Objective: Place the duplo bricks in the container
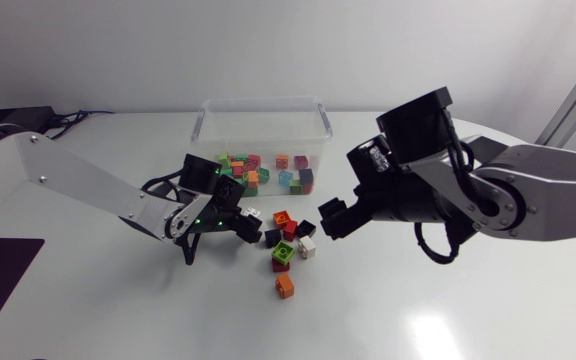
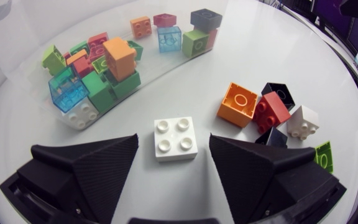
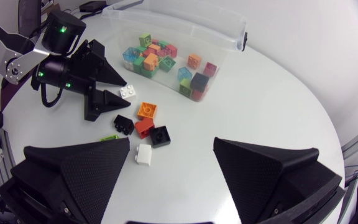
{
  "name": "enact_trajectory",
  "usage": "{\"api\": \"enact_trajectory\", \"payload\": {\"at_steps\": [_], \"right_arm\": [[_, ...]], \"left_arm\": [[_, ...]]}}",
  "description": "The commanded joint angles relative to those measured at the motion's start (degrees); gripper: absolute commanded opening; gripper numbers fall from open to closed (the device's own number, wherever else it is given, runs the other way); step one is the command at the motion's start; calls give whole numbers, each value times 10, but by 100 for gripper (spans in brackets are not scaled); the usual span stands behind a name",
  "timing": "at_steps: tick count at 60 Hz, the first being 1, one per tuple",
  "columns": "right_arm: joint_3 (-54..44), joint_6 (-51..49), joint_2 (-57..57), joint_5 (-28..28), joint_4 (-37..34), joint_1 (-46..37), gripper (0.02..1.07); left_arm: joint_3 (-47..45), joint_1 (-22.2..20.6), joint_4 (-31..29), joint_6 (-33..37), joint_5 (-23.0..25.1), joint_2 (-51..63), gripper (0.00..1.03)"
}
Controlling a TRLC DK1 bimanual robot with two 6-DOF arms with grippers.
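Two grippers stand spread: our left gripper (image 2: 173,144) straddles a white brick (image 2: 175,139) on the counter (image 2: 185,87), touching neither side; our right gripper (image 3: 171,142) hovers empty above loose bricks (image 3: 145,118) near the container (image 3: 232,30).

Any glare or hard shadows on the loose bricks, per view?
Head view: glare patch on the table, clear of the bricks. Left wrist view: white brick evenly lit, soft shadow. Right wrist view: bricks evenly lit, no glare.

One container (image 1: 263,102), a left pincer (image 2: 173,142) and right pincer (image 3: 171,144), at least eight loose bricks (image 2: 237,104).
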Motion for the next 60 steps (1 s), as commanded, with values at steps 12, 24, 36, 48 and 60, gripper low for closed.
{"api": "enact_trajectory", "payload": {"at_steps": [12,24,36,48,60], "right_arm": [[-26,37,-6,-10,-59,38,100],[-12,68,60,-10,-72,58,96],[28,74,157,-9,-68,57,94],[59,80,224,-4,-45,68,91],[84,78,267,9,-27,68,78]], "left_arm": [[11,3,2,-13,-2,7,13],[-11,3,-19,-9,-2,-37,11],[-40,8,-67,-1,8,-126,11],[-59,18,-114,12,12,-226,11],[-53,35,-183,18,33,-326,11]]}}
